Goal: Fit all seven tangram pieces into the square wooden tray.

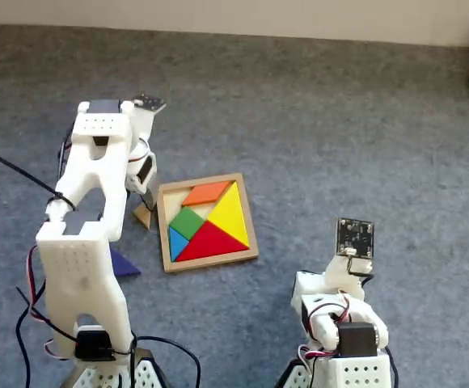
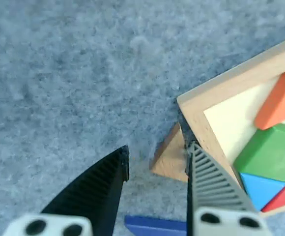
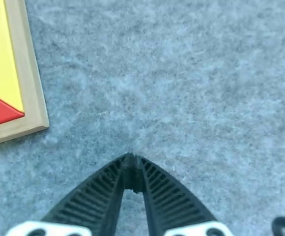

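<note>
The square wooden tray (image 1: 251,234) lies on the grey carpet and holds an orange piece (image 1: 206,192), a yellow triangle (image 1: 230,212), a green square (image 1: 188,222), a red triangle (image 1: 210,241) and a small blue triangle (image 1: 176,243). A tan wooden triangle (image 2: 169,156) rests on the carpet against the tray's outer left edge. My left gripper (image 2: 158,152) is open and hangs over it, one finger on each side. A dark blue piece (image 1: 121,263) lies on the carpet nearer the left arm's base. My right gripper (image 3: 130,169) is shut and empty over bare carpet, right of the tray's rim (image 3: 32,88).
Bare tray floor (image 2: 231,118) shows at the tray corner nearest the tan triangle. The left arm (image 1: 89,226) stretches along the tray's left side. The right arm (image 1: 344,323) sits folded at the front right. Open carpet lies behind and to the right of the tray.
</note>
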`<state>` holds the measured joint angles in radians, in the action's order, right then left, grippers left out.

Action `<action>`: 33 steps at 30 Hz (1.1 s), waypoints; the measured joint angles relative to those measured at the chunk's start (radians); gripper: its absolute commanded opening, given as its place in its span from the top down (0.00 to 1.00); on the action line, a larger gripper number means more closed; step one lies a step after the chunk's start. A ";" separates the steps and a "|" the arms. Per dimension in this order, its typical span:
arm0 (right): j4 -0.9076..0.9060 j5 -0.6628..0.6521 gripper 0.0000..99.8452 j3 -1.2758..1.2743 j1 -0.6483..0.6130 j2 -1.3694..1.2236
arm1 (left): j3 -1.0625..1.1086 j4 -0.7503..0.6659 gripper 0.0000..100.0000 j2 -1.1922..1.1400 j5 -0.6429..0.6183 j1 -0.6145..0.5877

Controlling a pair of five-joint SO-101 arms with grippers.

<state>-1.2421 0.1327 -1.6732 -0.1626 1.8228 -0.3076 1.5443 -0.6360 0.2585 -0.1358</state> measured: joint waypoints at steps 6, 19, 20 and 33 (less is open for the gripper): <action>0.000 0.000 0.99 0.000 0.000 0.000 | 0.002 0.000 0.80 -0.015 0.000 0.000; 0.000 0.000 0.99 0.000 0.000 0.000 | 0.071 -0.002 0.80 -0.014 -0.005 0.000; 0.000 0.000 0.99 0.000 0.000 0.000 | 0.071 -0.002 0.80 -0.014 -0.015 0.000; 0.000 0.000 0.99 0.000 0.000 0.000 | 0.095 -0.002 0.88 -0.011 -0.064 0.002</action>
<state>-1.2421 0.1327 -1.6732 -0.1626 1.8228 -0.2125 1.5428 -0.6467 0.1941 -0.1343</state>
